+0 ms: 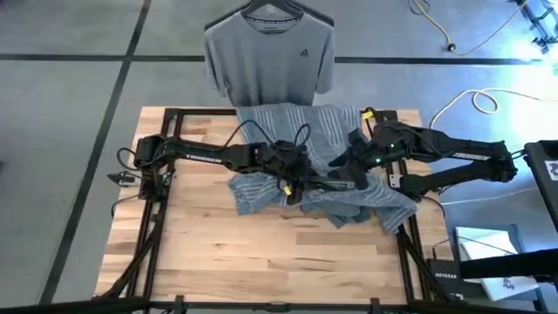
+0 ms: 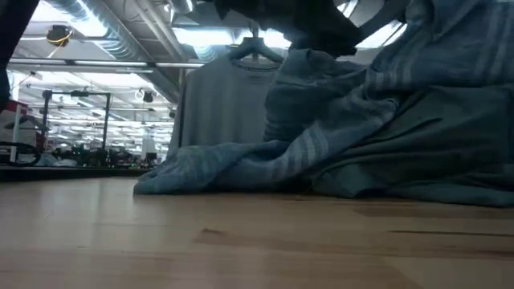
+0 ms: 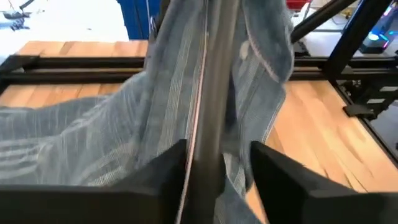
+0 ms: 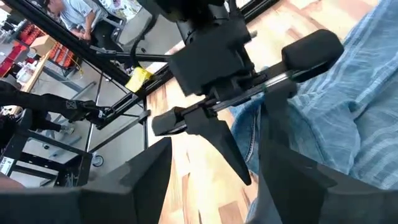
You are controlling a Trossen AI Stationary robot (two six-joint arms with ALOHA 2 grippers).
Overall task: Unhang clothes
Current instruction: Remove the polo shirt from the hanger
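Surface [image 1: 218,253]: pale wood, dark frame around it.

Striped shirt [image 1: 327,183]: blue-grey, heaped at centre, spilling toward 4 o'clock; part of it lifted.

Grey T-shirt [image 1: 268,61]: at 12 o'clock beyond the surface, on its hanger [image 1: 272,9], untouched.

Left hand [image 3: 219,163]: at centre, fingers partly apart around a dark bar with striped cloth draped over it; whether they grip it, cannot tell.

Right hand [image 1: 356,164]: just beside, at 3 o'clock of the left one; grip cannot be told.

Step, by judgement: freeing the striped shirt from its hanger. Next move calls for sliding cloth off the bar. Bunched folds and the two crowded arms stand in the way.
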